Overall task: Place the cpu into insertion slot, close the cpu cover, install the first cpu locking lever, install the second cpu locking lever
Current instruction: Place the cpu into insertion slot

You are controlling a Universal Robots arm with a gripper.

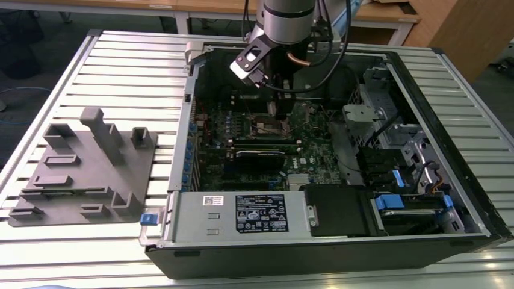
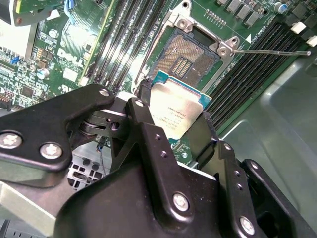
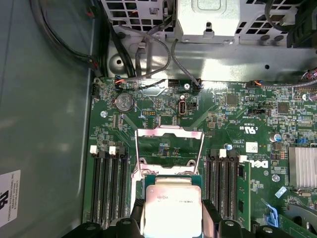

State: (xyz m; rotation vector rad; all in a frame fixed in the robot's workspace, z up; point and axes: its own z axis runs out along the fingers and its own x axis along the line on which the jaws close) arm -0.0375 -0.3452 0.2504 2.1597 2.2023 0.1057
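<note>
Up at the top middle of the exterior view, the gripper (image 1: 273, 109) squeezes the cpu (image 2: 176, 114) (flat and silvery), close to the bare insertion slot (image 2: 190, 52). The cpu cover (image 3: 168, 132) stands up open.

Robotics lab or test workshop, indoors. Slatted aluminium-profile table (image 1: 129, 66) serves as work surface. Industrial robot arm (image 1: 285, 15) reaches down over it. Desktop computer case (image 1: 321, 262) lies on its side, panel off, motherboard (image 1: 309, 159) exposed. Grey fixture block (image 1: 88, 162) with upright part holders sits beside case. Wooden desks (image 1: 386, 12) along far edge, possibly office-type, partly cut off in exterior view.
</note>
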